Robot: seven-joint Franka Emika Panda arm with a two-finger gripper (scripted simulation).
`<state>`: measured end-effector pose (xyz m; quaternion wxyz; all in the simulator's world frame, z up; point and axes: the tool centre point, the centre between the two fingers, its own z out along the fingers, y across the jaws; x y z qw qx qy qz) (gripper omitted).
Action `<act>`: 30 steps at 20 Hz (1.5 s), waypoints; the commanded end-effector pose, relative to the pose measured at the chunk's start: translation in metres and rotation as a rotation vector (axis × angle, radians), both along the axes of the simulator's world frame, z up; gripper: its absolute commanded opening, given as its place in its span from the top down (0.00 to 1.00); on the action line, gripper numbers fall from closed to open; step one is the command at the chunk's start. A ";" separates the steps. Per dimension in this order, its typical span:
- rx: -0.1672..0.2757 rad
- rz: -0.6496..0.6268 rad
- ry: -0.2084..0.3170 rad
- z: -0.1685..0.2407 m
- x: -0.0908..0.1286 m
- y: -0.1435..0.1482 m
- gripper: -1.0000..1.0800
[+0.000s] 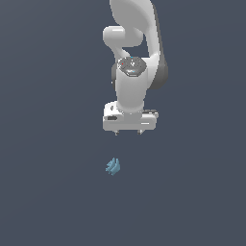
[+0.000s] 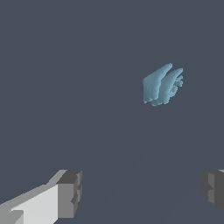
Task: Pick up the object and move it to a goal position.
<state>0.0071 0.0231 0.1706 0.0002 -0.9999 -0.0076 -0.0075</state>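
I am holding my gripper (image 1: 127, 132) wide open with nothing between its fingertips (image 2: 70, 192), pointing down at the plain dark floor (image 1: 48, 192). The object (image 1: 113, 166), a small light-blue ridged lump, is lying on that floor, apart from my fingers and untouched. I am seeing no writing, brand or label anywhere.

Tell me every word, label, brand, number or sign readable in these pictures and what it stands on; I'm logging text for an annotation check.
None: no readable text in either view.
The white arm and its gripper bear no lettering; the disc on the wrist joint shows only small red and blue specks, too small to read as signs.
The light-blue ridged object is unmarked.
The dark grey floor is plain.
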 end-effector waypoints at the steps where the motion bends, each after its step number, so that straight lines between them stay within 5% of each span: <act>1: 0.000 0.000 0.000 0.000 0.000 0.000 0.04; 9: -0.007 0.083 -0.024 0.014 0.005 0.030 0.04; 16: -0.005 0.065 -0.022 0.011 0.009 0.027 0.04; 30: 0.008 -0.181 -0.003 -0.028 0.056 -0.015 0.04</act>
